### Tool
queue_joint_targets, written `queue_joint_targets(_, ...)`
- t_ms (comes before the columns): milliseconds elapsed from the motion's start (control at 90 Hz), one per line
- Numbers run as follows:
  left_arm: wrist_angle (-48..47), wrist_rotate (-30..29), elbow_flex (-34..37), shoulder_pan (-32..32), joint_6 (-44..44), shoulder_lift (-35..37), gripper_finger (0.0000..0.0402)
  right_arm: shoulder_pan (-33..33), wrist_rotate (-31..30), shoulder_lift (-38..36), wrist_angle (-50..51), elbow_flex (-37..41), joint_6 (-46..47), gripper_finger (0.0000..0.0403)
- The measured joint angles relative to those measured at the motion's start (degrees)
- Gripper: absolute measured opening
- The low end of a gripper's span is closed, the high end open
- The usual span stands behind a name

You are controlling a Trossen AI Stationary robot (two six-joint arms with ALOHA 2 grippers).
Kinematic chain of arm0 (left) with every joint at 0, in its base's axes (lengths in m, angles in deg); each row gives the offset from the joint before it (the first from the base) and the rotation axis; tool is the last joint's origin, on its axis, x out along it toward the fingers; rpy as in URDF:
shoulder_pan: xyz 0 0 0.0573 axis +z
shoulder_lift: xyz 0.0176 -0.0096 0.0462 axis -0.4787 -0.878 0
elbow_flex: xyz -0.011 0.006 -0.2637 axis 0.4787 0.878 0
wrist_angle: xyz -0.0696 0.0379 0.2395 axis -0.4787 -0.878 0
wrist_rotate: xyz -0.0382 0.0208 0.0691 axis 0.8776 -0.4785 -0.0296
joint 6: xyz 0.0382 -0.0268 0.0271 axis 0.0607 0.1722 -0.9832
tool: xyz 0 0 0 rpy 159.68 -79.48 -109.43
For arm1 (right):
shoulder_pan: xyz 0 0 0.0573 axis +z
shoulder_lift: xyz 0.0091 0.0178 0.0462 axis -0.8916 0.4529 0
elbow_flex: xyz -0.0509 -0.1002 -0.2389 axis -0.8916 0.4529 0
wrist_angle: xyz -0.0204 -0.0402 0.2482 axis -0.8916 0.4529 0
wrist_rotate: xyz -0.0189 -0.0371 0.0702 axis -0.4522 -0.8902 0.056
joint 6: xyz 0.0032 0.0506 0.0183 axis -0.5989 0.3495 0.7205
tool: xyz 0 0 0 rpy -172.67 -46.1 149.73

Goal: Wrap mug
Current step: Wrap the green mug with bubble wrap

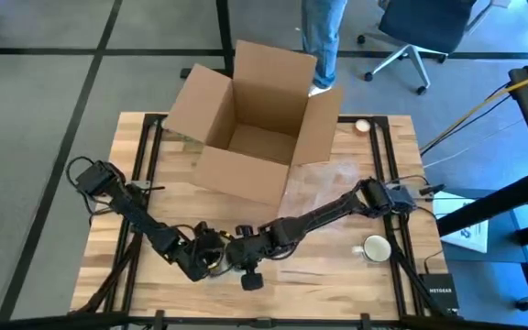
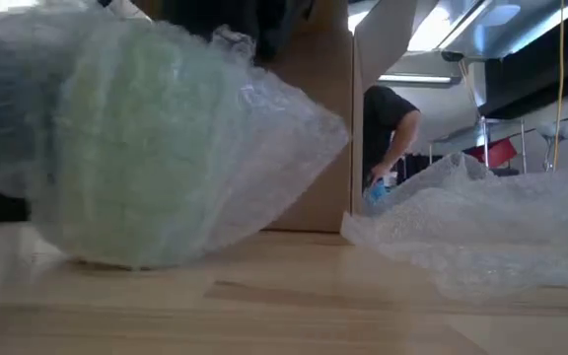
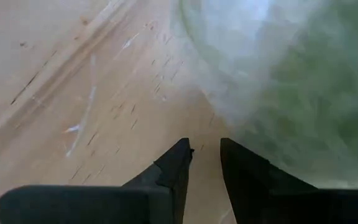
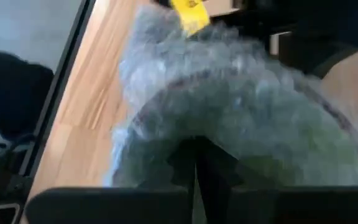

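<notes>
Green mug (image 2: pixel 131 148) lay swathed in bubble wrap (image 2: pixel 264 128) at table's (image 1: pixel 337 266) near edge. Bundle likely soft, slippery outside, fragile within; best taken across wrapped body. Right gripper (image 4: pixel 197 163) pinched wrap, fingers closed. Left gripper (image 3: pixel 205 157) beside, fingers barely apart, empty. Box (image 1: pixel 255 119) behind; white mug (image 1: pixel 376 247) aside.

This looks like a robotics lab or office workspace. A wooden surface (image 1: pixel 337 266) stands on a smooth grey floor, with a rolling office chair (image 1: pixel 415 37) behind it and a person (image 1: pixel 322 37) standing nearby. Cables (image 1: pixel 470 115) trail across the floor, and ceiling light panels (image 2: pixel 442 25) glow overhead.
</notes>
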Motion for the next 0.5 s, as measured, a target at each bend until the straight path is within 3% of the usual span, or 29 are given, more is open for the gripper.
queue_joint_targets(500, 1.2, -0.32, 0.11, 0.01, -1.63, -0.04, 0.0076, -1.86, 1.48, 0.46, -4.82, 3.58, -0.09, 0.0001)
